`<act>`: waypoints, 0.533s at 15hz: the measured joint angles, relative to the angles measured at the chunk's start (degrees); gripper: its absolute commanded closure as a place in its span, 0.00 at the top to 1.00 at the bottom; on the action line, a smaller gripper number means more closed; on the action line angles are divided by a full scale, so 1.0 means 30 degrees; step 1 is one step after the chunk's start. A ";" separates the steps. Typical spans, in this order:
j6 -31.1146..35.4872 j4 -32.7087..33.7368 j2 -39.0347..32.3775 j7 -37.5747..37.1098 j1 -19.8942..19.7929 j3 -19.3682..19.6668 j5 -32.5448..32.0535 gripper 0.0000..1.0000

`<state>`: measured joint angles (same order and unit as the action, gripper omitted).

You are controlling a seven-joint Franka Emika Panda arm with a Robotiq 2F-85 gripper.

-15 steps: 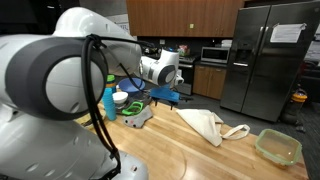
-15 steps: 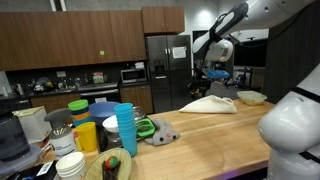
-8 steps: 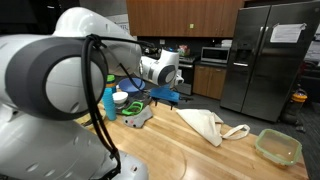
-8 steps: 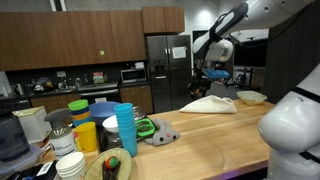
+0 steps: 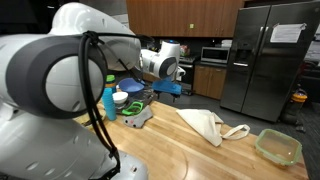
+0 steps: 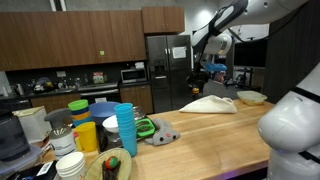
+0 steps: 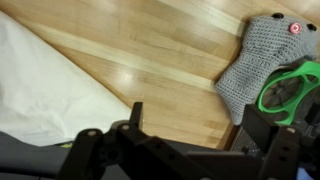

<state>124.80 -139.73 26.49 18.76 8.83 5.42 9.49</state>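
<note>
Two dark fingers [image 7: 136, 112] of my gripper [image 7: 190, 118] frame the bottom of the wrist view. They are spread as wide as they go, and nothing sits between them. The gripper hangs in the air above a wooden counter [image 7: 150, 60], clear of everything lying on it.

Nearest to it is a white cloth [image 7: 45, 85], lying crumpled and low on the wood. It fills the left side of the wrist picture, and a strip of bare counter lies to the right of it. Across that bare strip from the white cloth lies a grey knitted cloth [image 7: 255, 60]. A bright green plastic piece [image 7: 290, 90] rests at its edge.

In an exterior view the gripper [image 5: 166, 88] hovers above the counter, roughly between the white cloth [image 5: 205, 125] and the grey knitted cloth [image 5: 135, 114]. Past the white cloth, near the counter's far corner, sits a pale green container [image 5: 278, 147]. Well behind the white cloth stands a dark double-door fridge [image 5: 270, 60].
</note>
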 measured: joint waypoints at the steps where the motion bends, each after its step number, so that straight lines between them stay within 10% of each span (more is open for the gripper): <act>1: -0.0138 0.0336 -0.0043 -0.0003 -0.0102 -0.0001 -0.0074 1.00; 8: -0.0895 0.2345 -0.1020 -0.0018 -0.1603 0.0163 -0.1072 1.00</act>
<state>122.12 -132.69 23.43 18.70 4.02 5.90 6.28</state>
